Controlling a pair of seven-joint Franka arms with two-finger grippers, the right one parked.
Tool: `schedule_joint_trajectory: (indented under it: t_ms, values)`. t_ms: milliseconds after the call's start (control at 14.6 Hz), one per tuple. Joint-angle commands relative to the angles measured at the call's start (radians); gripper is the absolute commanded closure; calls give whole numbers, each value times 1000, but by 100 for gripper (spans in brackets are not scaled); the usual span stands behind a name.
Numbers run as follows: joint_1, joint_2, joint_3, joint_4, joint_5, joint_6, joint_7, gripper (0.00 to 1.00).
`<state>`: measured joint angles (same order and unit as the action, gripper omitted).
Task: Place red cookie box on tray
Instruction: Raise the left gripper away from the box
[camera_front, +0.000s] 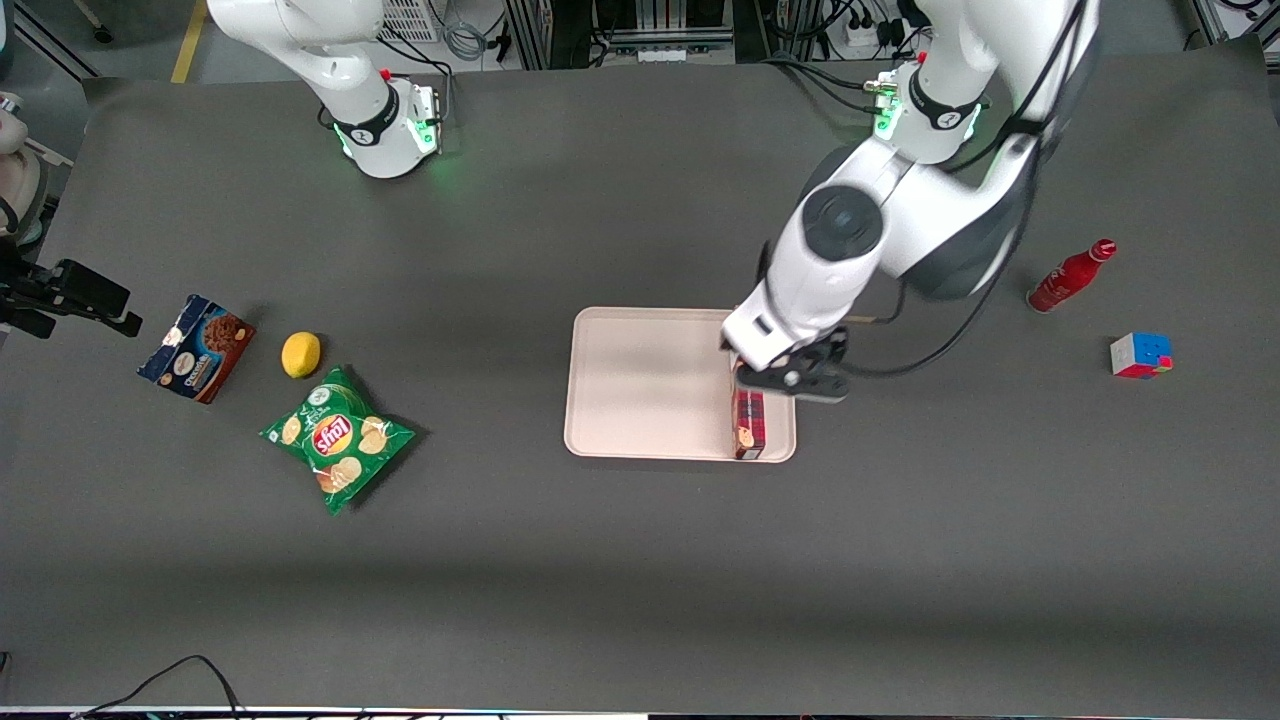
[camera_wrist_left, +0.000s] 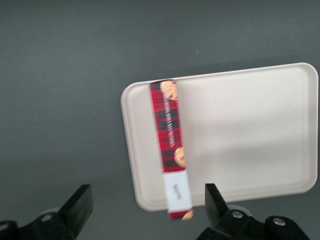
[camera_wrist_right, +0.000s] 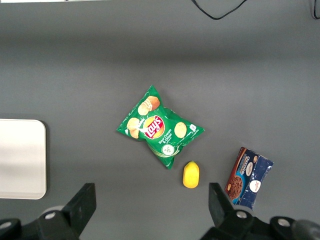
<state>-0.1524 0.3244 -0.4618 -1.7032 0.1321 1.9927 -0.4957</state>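
L arm: glossy white shells w/ dark grey joint sections, round dark cap on one joint, black cables looping off it. Green light at its base. Gripper above the tray: black fingers, screws visible.

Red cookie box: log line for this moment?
red cookie box: on tray, along one edge | gripper: open, above box

Red tartan cookie box with white label, pale pinkish-cream tray, black hand
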Motion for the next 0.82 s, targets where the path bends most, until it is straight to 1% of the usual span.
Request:
schedule_joint_trajectory:
  t_ms: [0,206,343,480,549,618,686,755]
  values:
    - [16,-217,110,-35,-75,-187,184,0]
    - [16,-327,298,-33,-112,-290,409,0]
    - [16,-353,418,-15,-114,-333,494,0]
    - [33,-354,500,2,-111,-347,540,0]
    - [86,-351,499,4,-108,-342,571,0]
    - [143,-346,474,7,-108,-335,630,0]
    - [186,-341,454,11,-112,-328,684,0]
    - [207,-338,450,17,-112,-330,703,0]
